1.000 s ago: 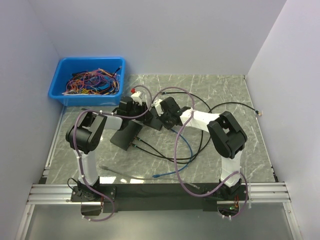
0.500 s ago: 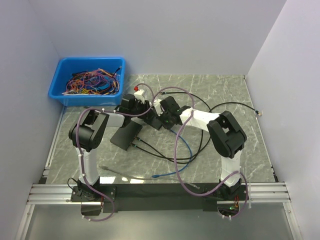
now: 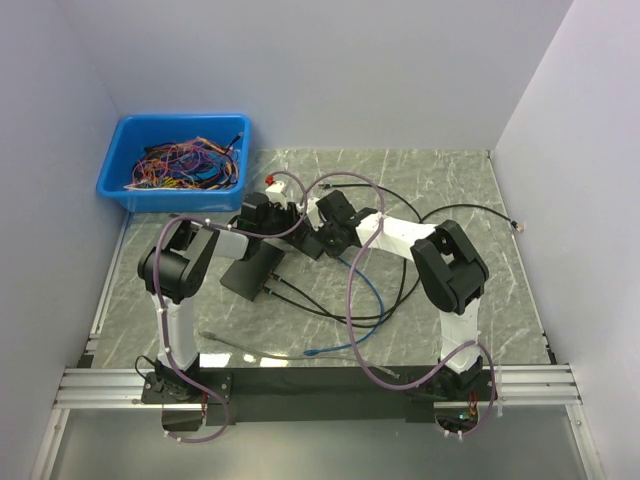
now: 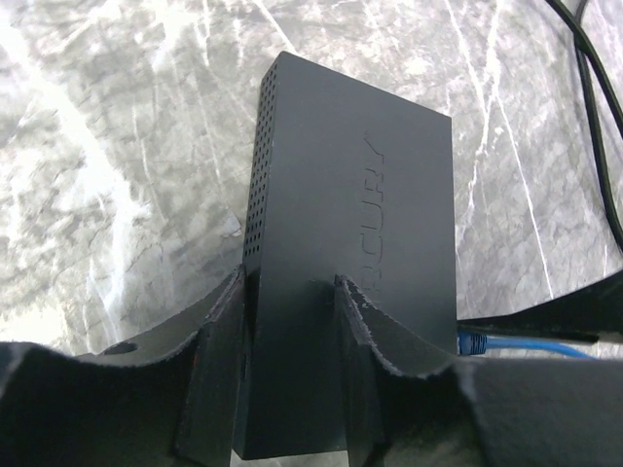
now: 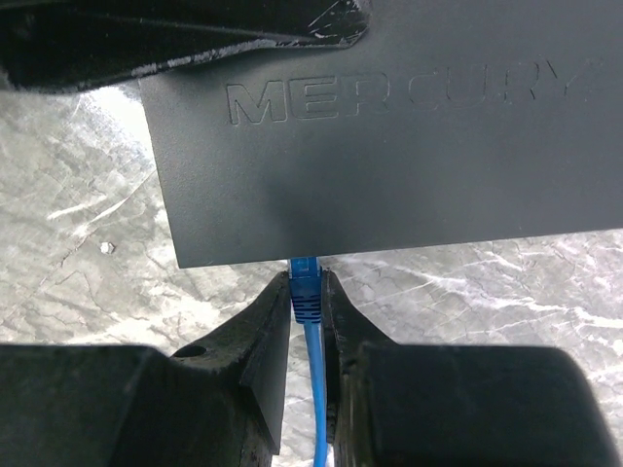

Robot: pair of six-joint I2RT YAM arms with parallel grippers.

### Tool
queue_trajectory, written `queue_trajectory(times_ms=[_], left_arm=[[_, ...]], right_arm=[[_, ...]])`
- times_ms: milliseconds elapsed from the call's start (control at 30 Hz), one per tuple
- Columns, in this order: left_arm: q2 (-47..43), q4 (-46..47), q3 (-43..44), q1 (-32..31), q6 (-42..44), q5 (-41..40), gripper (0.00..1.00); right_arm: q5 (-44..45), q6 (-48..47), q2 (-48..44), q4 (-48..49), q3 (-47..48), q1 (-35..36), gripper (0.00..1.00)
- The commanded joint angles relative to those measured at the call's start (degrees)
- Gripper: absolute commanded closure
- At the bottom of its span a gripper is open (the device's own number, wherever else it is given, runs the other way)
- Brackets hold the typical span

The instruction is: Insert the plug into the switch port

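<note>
The switch [image 4: 350, 195] is a black box with raised lettering [image 5: 389, 165], and it shows as a dark slab [image 3: 250, 272] in the top view. My left gripper [image 4: 289, 282] is shut on its near end, one finger on each side. The blue plug [image 5: 306, 297] on its blue cable [image 3: 375, 290] is pinched in my right gripper [image 5: 306, 277]. Its tip meets the switch's lower edge, but the port face is hidden, so how deep it sits cannot be told. The same plug [image 4: 472, 342] shows at the switch's right side in the left wrist view.
A blue bin [image 3: 112, 170] of coloured wires stands at the back left. Black cables [image 3: 400, 215] loop over the marble top right of the arms, one ending in a white connector [image 3: 517, 226]. The blue cable's other end [image 3: 312, 352] lies near the front.
The left wrist has turned and shifted slightly right and back with the switch. The right gripper has followed a little with the plug. Both grips are unchanged.
</note>
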Motion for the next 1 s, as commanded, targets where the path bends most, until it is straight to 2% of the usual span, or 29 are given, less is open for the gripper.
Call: queue_trajectory(times_ms=[0, 133, 433, 600, 767, 867, 967], left_arm=[[-0.14, -17.89, -3.43, -8.34, -5.79, 14.60, 0.58], [-2.61, -21.75, -3.61, -6.31, -6.49, 7.04, 0.56], [-7.53, -26.58, -1.77, -1.30, -6.49, -4.30, 0.53], [-8.32, -28.88, 1.30, 1.60, -6.23, -8.78, 0.52], [-6.83, -32.38, 5.96, 3.71, -4.65, -9.75, 0.53], [-7.09, -33.01, 7.90, 4.76, -4.03, -9.75, 0.53], [-9.63, -33.54, 8.17, 5.47, -3.94, -10.89, 0.53]], right_arm=[[-1.91, 1.17, -1.39, 27.42, 2.84, 2.43, 0.95], [0.20, 2.58, -3.15, 27.25, -1.64, 2.34, 0.78], [7.14, 5.92, -8.51, 25.06, -8.59, 2.34, 0.58], [11.10, 7.15, -12.28, 23.12, -10.96, 2.52, 0.51], [17.69, 12.33, -17.11, 21.71, -13.34, 3.48, 0.46], [19.10, 15.84, -20.36, 21.98, -15.71, 6.37, 0.46], [20.94, 17.25, -22.83, 21.27, -17.12, 12.17, 0.46]])
